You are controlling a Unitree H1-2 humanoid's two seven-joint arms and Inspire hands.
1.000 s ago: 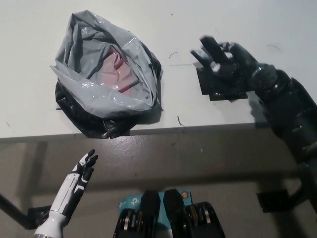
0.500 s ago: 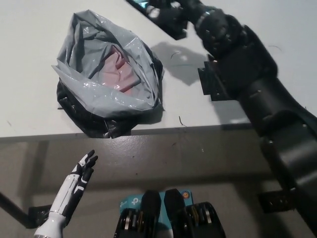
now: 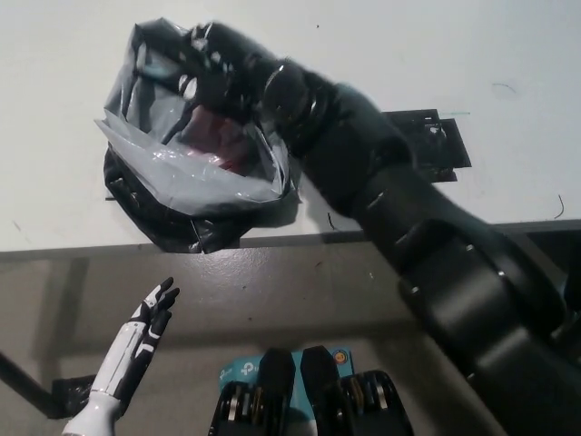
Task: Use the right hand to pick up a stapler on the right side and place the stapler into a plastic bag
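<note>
Head view: right hand (image 3: 218, 68) directly over plastic bag (image 3: 172, 177) mouth, far left; grasp unreadable, stapler unseen. Left hand (image 3: 138, 345) idle, near left.

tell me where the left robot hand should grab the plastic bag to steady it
Probably the plastic bag's near-left rim, coming from the table's front edge: its mouth gapes upward, that grey lip stands free, and the black right robot hand fills the far side.

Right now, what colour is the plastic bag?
The plastic bag is black outside, grey and pinkish-red inside; the head view shows it best.
</note>
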